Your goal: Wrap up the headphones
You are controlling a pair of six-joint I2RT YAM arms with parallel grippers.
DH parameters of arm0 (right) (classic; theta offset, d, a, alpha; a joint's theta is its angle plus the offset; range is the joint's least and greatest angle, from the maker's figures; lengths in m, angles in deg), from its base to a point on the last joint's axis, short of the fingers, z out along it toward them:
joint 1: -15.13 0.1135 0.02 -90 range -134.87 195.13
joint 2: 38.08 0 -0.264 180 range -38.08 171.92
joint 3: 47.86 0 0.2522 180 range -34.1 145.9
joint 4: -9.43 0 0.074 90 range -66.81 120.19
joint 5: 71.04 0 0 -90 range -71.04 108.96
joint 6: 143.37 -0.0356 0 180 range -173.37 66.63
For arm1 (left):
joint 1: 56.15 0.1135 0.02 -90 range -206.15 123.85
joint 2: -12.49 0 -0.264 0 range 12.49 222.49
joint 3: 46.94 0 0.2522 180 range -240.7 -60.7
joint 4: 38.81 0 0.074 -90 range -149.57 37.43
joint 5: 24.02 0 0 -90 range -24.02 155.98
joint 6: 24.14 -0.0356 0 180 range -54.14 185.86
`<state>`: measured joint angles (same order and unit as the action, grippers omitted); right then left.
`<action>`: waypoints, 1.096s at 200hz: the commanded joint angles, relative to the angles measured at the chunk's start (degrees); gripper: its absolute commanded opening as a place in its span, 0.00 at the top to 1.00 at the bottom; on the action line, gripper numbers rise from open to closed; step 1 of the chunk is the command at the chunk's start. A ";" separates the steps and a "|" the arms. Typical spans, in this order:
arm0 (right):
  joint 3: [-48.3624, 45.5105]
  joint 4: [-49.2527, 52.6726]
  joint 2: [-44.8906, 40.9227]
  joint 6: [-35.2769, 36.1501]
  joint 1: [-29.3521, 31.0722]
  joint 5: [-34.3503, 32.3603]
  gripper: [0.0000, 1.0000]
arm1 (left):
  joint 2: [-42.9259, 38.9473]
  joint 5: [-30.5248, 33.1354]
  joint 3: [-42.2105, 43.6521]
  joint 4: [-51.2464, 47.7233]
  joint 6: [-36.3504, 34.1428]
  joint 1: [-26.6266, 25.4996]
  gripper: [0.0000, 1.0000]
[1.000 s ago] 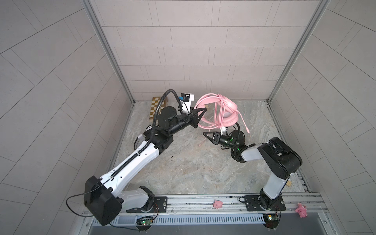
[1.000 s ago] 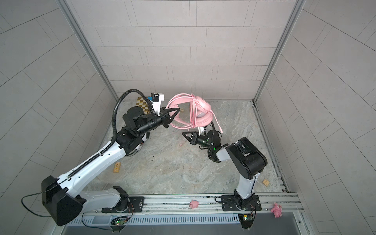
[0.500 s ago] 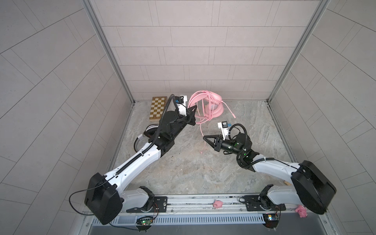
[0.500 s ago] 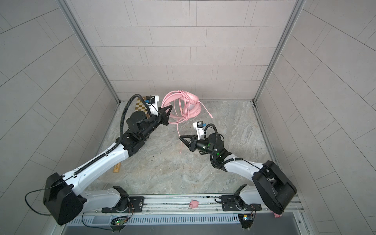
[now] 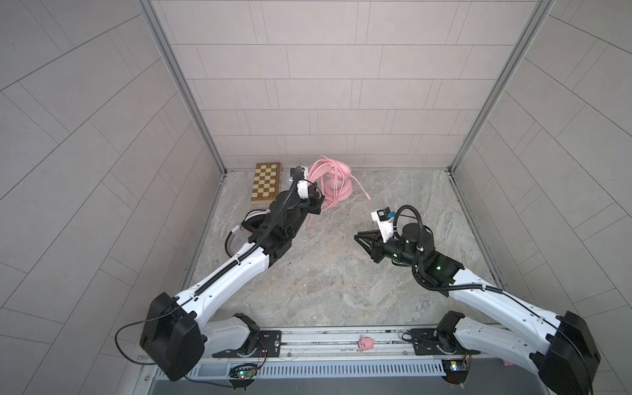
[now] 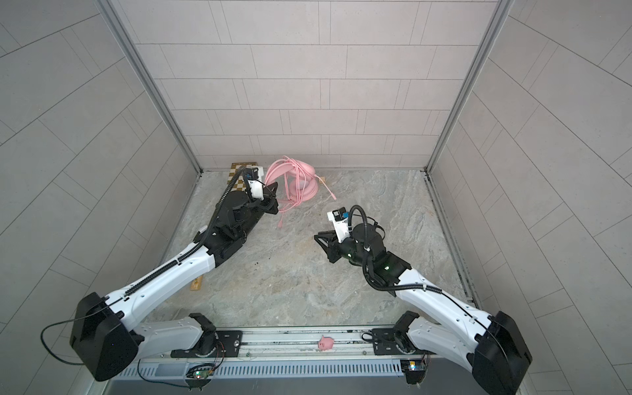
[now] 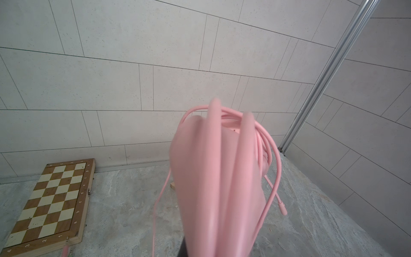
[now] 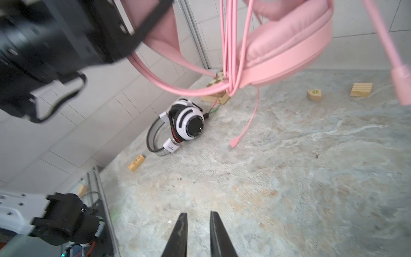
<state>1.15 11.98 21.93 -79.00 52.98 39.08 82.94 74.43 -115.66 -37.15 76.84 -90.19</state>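
Observation:
The pink headphones (image 5: pixel 333 181) (image 6: pixel 297 184) hang above the table near the back wall, their pink cord looped several times round the headband (image 7: pixel 218 189). My left gripper (image 5: pixel 315 204) is shut on the headband, and the band hides its fingers in the left wrist view. One pink plug (image 8: pixel 234 142) dangles just over the table. The white headphones (image 8: pixel 186 122) with black stripes lie by the left wall, mostly hidden under my left arm in both top views. My right gripper (image 5: pixel 357 236) (image 8: pixel 198 214) hovers mid-table, right of the pink set, slightly open and empty.
A wooden chessboard (image 5: pixel 266 183) (image 7: pixel 51 204) lies at the back left corner. Small wooden blocks (image 8: pixel 314 95) (image 8: pixel 360 89) sit by the back wall and a yellow block (image 6: pixel 196 284) by the left wall. A pink pig toy (image 5: pixel 366 343) rests on the front rail.
My left arm carried the pink headphones back towards the back wall and lower. My right gripper pulled away to the right and front, and its jaws parted a little.

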 commanded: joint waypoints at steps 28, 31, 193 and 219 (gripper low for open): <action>-6.42 -18.35 13.00 -4.17 -0.11 -2.47 0.62 | -4.79 -3.35 -5.27 2.04 -0.57 -0.07 1.00; -6.70 -20.10 13.81 -4.57 -0.14 -2.72 0.61 | -4.87 -3.59 -5.53 1.80 -0.48 -0.10 1.00; 19.14 -58.26 63.41 -27.72 3.29 -14.03 0.09 | -8.68 -9.11 -11.24 -3.88 2.83 -0.33 1.00; 24.99 -54.76 67.29 -28.33 4.31 -14.08 0.11 | -9.13 -9.06 -11.40 -4.24 2.66 -0.32 1.00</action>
<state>22.30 -45.61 86.25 -105.44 56.43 26.84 76.54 65.95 -123.44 -47.01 78.50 -90.30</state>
